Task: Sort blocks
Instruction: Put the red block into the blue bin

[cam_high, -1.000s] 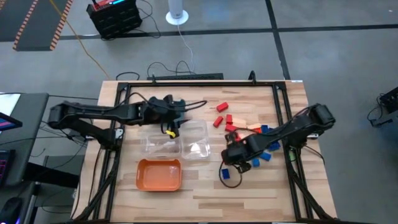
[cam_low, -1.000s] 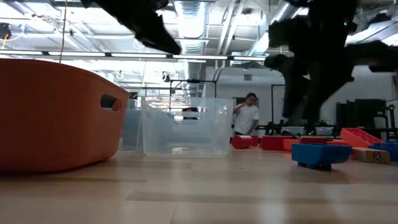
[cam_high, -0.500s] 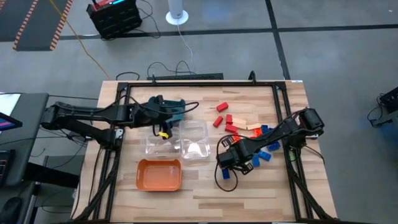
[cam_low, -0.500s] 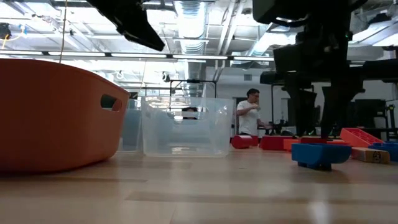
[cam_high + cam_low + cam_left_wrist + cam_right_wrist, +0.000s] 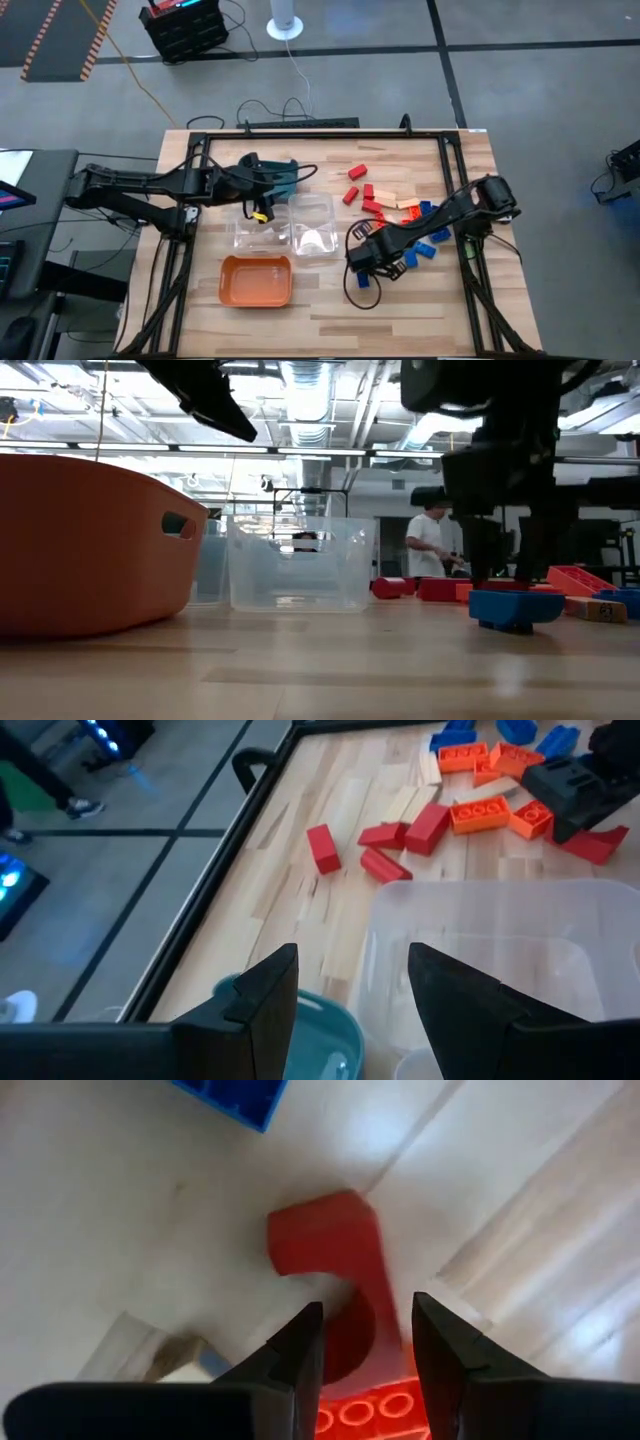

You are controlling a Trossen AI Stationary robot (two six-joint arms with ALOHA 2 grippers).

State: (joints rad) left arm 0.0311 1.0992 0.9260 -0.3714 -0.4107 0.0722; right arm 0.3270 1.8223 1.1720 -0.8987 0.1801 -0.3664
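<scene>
Scattered blocks [image 5: 400,212] — red, orange, blue, tan

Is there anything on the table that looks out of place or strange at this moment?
Nothing looks damaged or spilled. One blue block lies alone toward the table's front, apart from the main pile of blocks. The clear trays and the orange tray stand upright and hold no blocks yet.

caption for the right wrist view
Right tool open, straddling a red block on the wooden table.
</scene>
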